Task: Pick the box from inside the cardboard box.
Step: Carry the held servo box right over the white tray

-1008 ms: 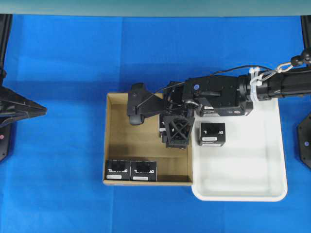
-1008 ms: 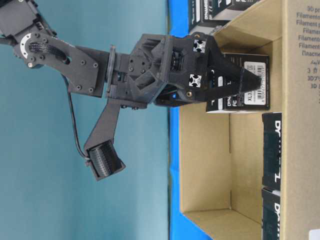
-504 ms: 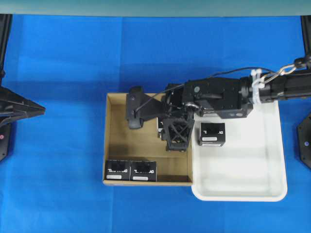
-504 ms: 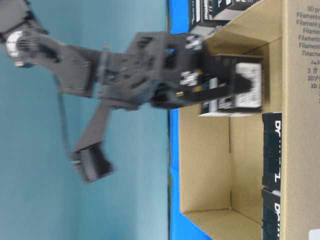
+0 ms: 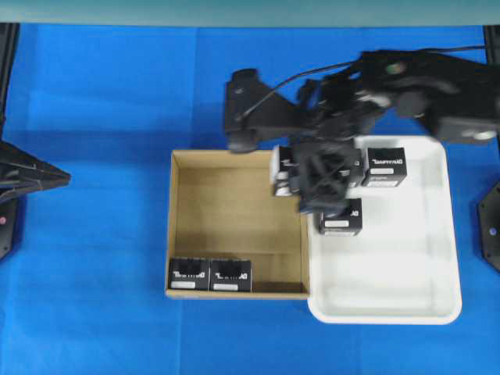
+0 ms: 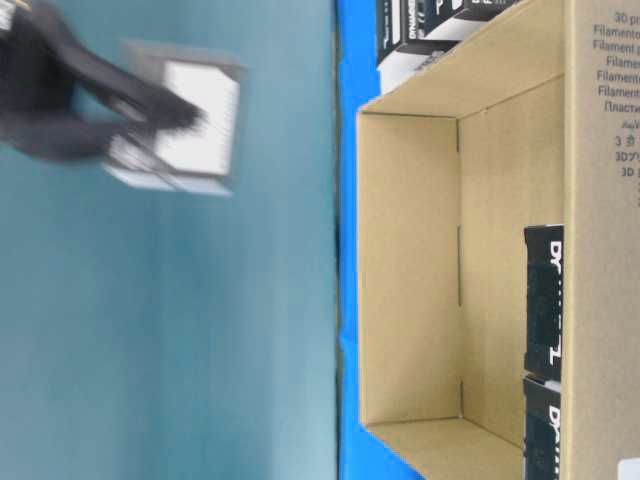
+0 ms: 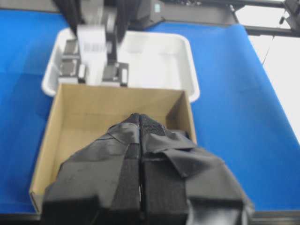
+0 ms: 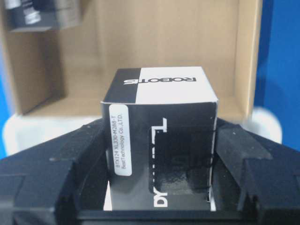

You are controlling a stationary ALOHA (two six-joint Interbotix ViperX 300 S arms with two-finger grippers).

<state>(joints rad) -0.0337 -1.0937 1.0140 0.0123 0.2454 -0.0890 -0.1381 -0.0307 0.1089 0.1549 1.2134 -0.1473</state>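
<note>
- The right gripper [image 8: 159, 187] pinches a small black cube-like box with white lettering and a white label strip [image 8: 159, 140] between its two black jaws, which press on the box's left and right sides.
- In the overhead view that held box [image 5: 291, 166] hangs above the seam where the large square brown corrugated cardboard box [image 5: 234, 293] meets the white rounded plastic tray [image 5: 437, 297], clear of the carton floor.
- Two identical black boxes [image 5: 209, 275] sit side by side against the carton's near wall; three more [image 5: 383, 166] rest in the tray's far part.
- The left gripper [image 7: 140, 145] has its padded jaws pressed together and holds nothing, hovering at the table's left edge.
- Risk, as a judgement: the arm looks motion-blurred, so a fast swing could let the smooth box slip or twist in the jaws.
- A low carry could also clip the tray boxes just beside the path.
</note>
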